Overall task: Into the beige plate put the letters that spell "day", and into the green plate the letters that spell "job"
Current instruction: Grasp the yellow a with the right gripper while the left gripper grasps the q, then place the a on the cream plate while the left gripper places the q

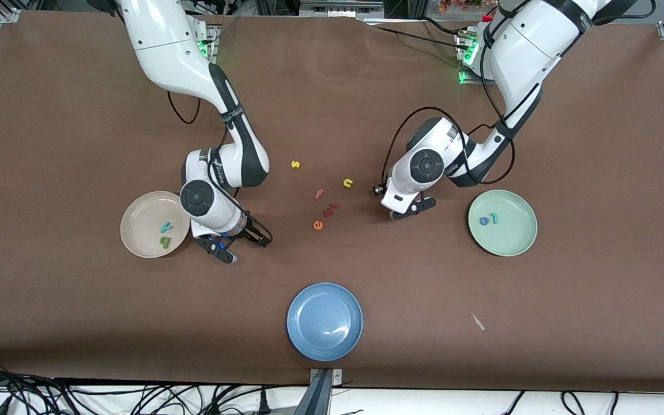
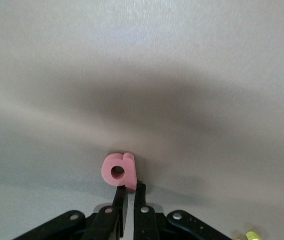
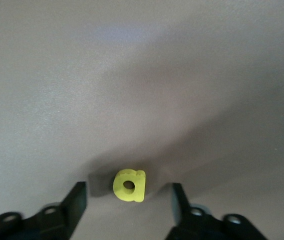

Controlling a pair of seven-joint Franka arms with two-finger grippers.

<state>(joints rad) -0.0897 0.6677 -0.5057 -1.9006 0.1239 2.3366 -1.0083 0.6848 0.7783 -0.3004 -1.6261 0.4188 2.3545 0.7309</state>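
Yellow a (image 3: 129, 185) lies flat on the desk (image 3: 142, 75) between the two fingers of the right claw (image 3: 128, 196), which stand spread wide and do not touch it. This place is just beside the beige plate (image 1: 139, 222), where the teal y (image 1: 166, 227) and the green d (image 1: 164, 241) are lying.

We think the step in hand is the closing on this letter. To do it well, we would keep the claw low and centred, so that both fingers meet the foam together and do not push it sideways. Then we would lift straight up, go over the rim and release low on a bare part of the plate.

The left claw (image 2: 130, 192) is pressed together on the stem of the pink a (image 2: 116, 171), near the middle of the desk. The grip takes only a thin edge, so the letter may turn; we would lift slowly. Its goal is the green plate (image 1: 510, 239), toward the left arm's end, which holds the blue o (image 1: 484, 221) and the teal j (image 1: 494, 218).
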